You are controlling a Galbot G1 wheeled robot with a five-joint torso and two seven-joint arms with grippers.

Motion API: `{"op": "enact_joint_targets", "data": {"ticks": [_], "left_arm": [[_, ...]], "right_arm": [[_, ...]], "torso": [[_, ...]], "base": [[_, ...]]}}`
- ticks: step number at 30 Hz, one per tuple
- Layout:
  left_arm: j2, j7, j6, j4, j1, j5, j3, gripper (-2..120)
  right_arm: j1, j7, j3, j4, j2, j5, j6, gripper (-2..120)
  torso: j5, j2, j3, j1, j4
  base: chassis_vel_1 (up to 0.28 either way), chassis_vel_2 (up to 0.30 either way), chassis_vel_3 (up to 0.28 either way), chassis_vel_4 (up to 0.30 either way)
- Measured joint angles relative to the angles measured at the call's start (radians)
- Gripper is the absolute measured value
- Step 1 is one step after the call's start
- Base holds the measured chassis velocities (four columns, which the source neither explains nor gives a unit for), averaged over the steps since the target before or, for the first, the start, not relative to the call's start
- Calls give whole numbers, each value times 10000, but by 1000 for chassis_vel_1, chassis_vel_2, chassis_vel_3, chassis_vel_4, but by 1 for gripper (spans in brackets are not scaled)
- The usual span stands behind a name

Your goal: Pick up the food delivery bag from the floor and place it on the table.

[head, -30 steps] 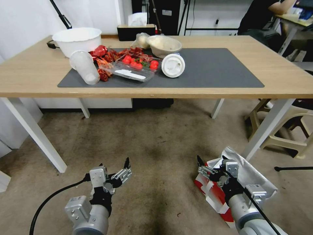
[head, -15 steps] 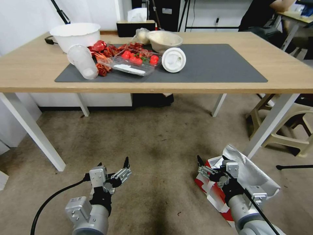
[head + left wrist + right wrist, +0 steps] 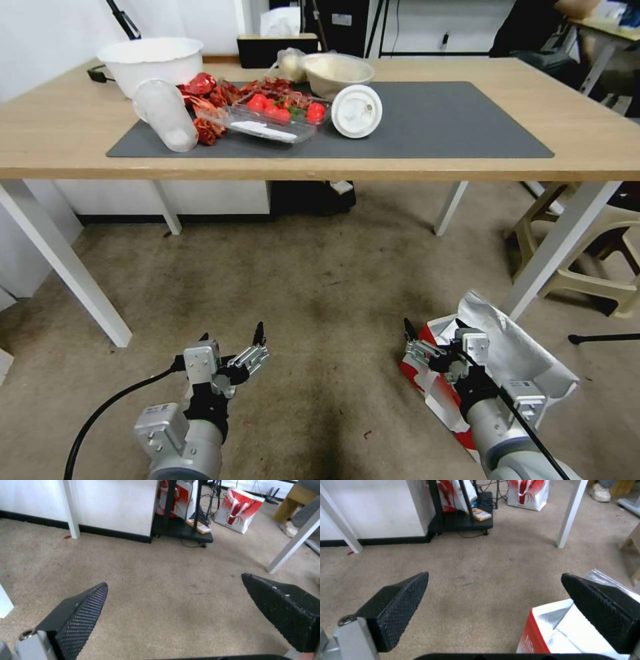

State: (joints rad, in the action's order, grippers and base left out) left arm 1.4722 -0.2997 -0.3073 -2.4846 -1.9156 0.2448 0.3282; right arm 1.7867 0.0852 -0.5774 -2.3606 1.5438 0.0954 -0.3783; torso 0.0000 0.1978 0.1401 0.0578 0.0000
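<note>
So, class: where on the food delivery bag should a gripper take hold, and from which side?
Probably a white handle at the foil-lined mouth of the food delivery bag, reached from above. It stands on the floor mouth up; the open right gripper hovers there.

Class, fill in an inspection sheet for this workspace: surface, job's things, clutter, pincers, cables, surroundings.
Surface: table with a grey mat; its right half is bare.
Job's things: delivery bag open on the floor, under the right arm.
Clutter: bowls, cup, tomato tray, lid on the mat's left part.
Pincers: left pincer open above bare floor; right pincer open over the bag's edge.
Cables: black cable along the left arm.
Surroundings: stool right of the table; small red-print bag beyond.
</note>
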Motion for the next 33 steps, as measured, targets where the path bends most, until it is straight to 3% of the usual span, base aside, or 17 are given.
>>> {"op": "enact_joint_targets", "data": {"ticks": [33], "left_arm": [[-569,197,74,299,177,-43,208,100]], "right_arm": [[33,24,-43,42,17,-28,15,100]], "torso": [[0,-1349,-1139,-214,0]], "base": [[0,0,0,0]]}}
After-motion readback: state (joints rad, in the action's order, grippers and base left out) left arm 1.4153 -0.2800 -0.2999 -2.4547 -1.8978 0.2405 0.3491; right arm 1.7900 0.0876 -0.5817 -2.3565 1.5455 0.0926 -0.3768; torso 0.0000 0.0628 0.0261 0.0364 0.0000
